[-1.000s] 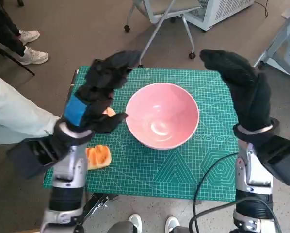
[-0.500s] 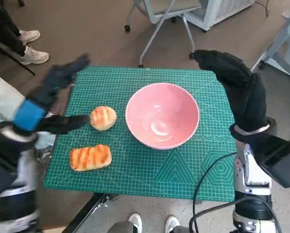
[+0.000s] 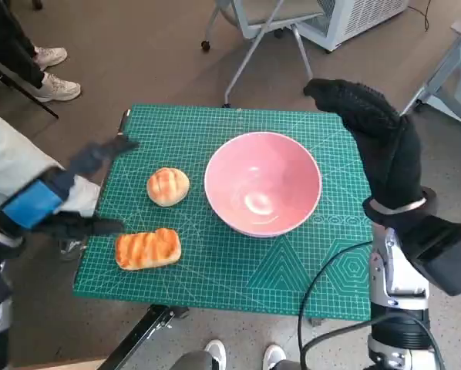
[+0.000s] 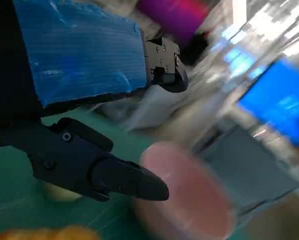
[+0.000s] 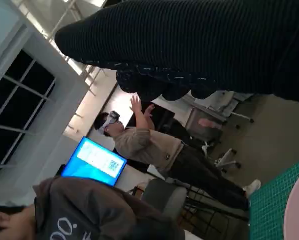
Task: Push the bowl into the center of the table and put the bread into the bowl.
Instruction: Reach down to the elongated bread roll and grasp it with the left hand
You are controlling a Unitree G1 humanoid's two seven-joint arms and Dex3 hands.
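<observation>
Pink bowl [image 3: 262, 183] sits near mat centre; push judged done. 2 breads remain outside it: round bun [image 3: 168, 186] just beside the bowl, long loaf [image 3: 147, 248] nearer. Left hand [image 3: 68, 193] spread, empty. Right hand [image 3: 377, 139] raised, flat, empty.

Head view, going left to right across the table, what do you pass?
Left hand → long bread → round bun → pink bowl → right hand.
</observation>
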